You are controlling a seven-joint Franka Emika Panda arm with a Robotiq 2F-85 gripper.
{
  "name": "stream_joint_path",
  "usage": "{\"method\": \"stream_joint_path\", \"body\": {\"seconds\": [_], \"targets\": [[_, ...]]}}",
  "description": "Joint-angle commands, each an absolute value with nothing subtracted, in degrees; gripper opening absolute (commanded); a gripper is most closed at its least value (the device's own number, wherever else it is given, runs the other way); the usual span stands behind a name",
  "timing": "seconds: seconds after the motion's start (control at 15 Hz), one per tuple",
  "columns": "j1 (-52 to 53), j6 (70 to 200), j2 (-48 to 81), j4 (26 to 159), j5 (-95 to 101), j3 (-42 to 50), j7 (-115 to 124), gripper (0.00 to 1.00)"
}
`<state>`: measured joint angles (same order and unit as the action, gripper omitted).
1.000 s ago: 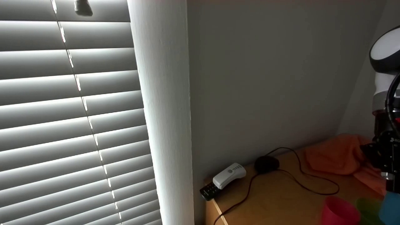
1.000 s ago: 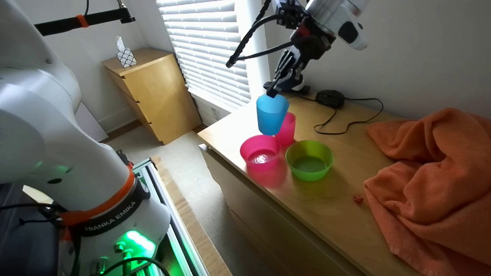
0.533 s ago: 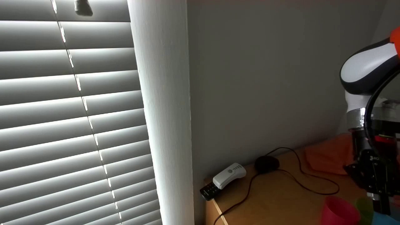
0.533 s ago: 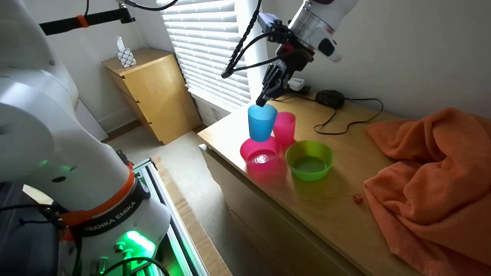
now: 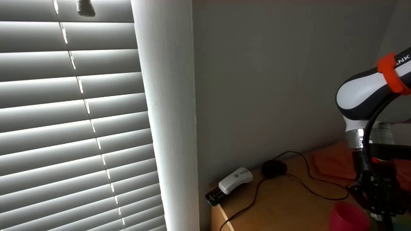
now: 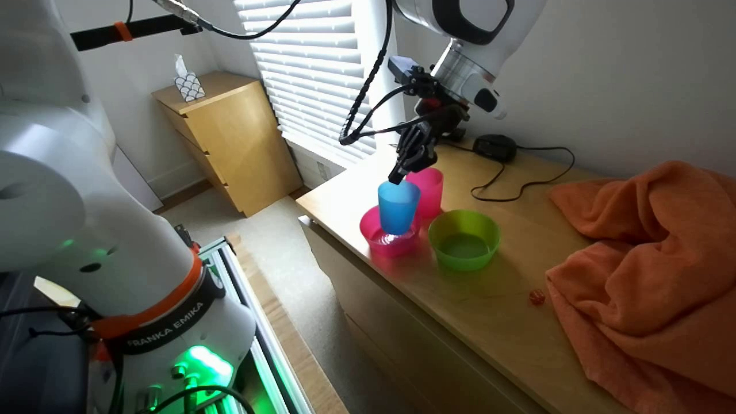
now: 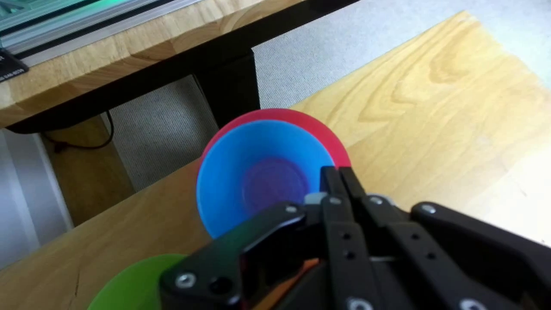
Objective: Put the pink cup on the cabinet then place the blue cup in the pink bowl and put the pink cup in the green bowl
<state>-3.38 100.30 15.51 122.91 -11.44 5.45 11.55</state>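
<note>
My gripper [image 6: 395,177] is shut on the rim of the blue cup [image 6: 398,210], which hangs nearly upright. In the wrist view the gripper [image 7: 337,170] has one finger inside the cup wall and one outside. The cup's lower end is within the outline of the pink bowl [image 6: 376,242]; I cannot tell whether it touches the bowl's floor. The bowl's rim [image 7: 275,113] shows around the cup [image 7: 224,176] in the wrist view. The pink cup [image 6: 430,190] stands upright behind the bowl and also shows in an exterior view [image 5: 348,218]. The green bowl [image 6: 464,244] stands beside the pink bowl.
An orange towel [image 6: 650,259] lies on the cabinet top [image 6: 494,316]. A small red object [image 6: 536,297] lies near it. A black device with a cable [image 6: 495,148] sits by the wall. A white device [image 5: 236,179] and a remote [image 5: 214,196] lie at the corner.
My gripper has lowered with the blue cup, from above the pink bowl down to within its outline. The pink cup and both bowls have not moved.
</note>
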Motion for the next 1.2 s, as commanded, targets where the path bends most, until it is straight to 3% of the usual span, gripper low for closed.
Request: {"method": "stream_joint_path", "body": {"seconds": [0.0,0.13,0.2,0.33,0.87,0.93,1.13], "targets": [[-3.0,101.3,16.4,122.9,-10.7,5.3,14.1,0.01],[-2.8,101.2,16.7,122.8,-10.6,5.3,14.7,0.01],[-2.7,101.1,16.8,122.8,-10.5,5.3,15.1,0.27],[-2.6,101.1,17.0,122.8,-10.4,5.3,15.7,0.36],[-2.2,105.3,12.4,124.7,-6.7,5.8,14.8,0.95],[-2.2,107.1,11.8,125.0,-5.3,5.9,14.8,1.0],[-3.0,112.2,11.8,125.6,-4.3,5.7,12.8,1.0]]}}
